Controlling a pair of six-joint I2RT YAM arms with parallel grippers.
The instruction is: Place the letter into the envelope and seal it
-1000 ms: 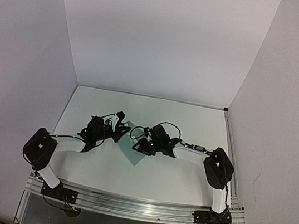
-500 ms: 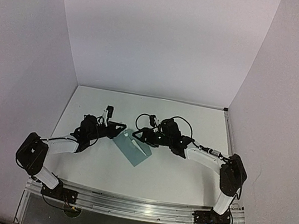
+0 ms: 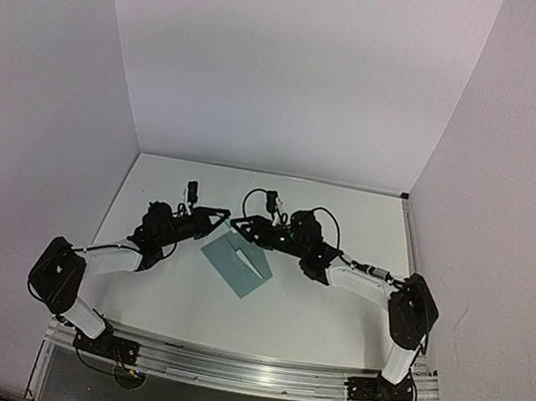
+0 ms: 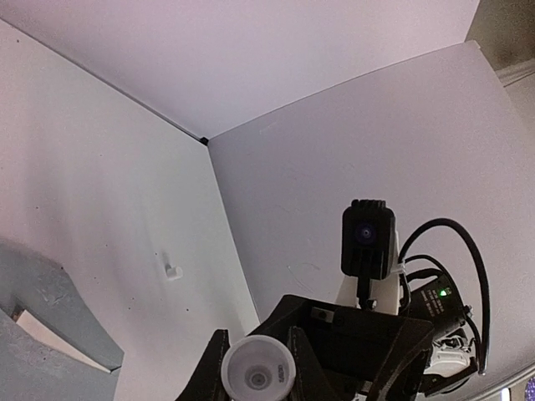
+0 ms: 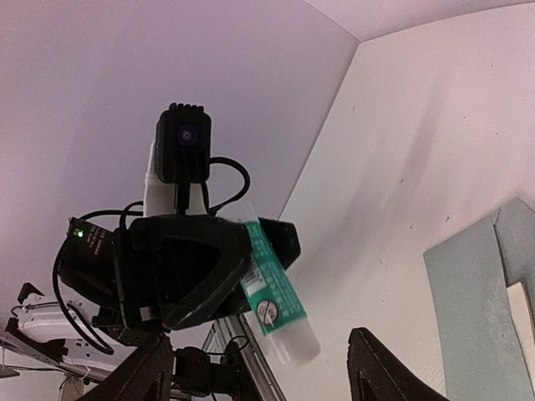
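The teal envelope (image 3: 238,269) lies flat on the table in front of both grippers, flap open, with a pale strip of the letter (image 3: 236,252) showing at its mouth. Part of the envelope (image 4: 50,288) and of the letter (image 4: 46,332) shows in the left wrist view. The right wrist view catches the envelope (image 5: 472,292) and the letter (image 5: 524,313) at its right edge. My left gripper (image 3: 222,216) is raised beyond the envelope, shut on a small green-labelled tube (image 5: 274,288) with a white end (image 4: 257,369). Facing it, my right gripper (image 3: 241,225) stands open, fingers (image 5: 380,372) wide, the tube's white end ahead of them.
A tiny white piece (image 4: 172,270) lies on the table towards the back wall. White walls enclose the table on three sides. The aluminium rail (image 3: 243,368) with both arm bases runs along the near edge.
Both grippers have lifted off the envelope, moved back beyond its far corner and turned to face each other. The envelope now lies uncovered.
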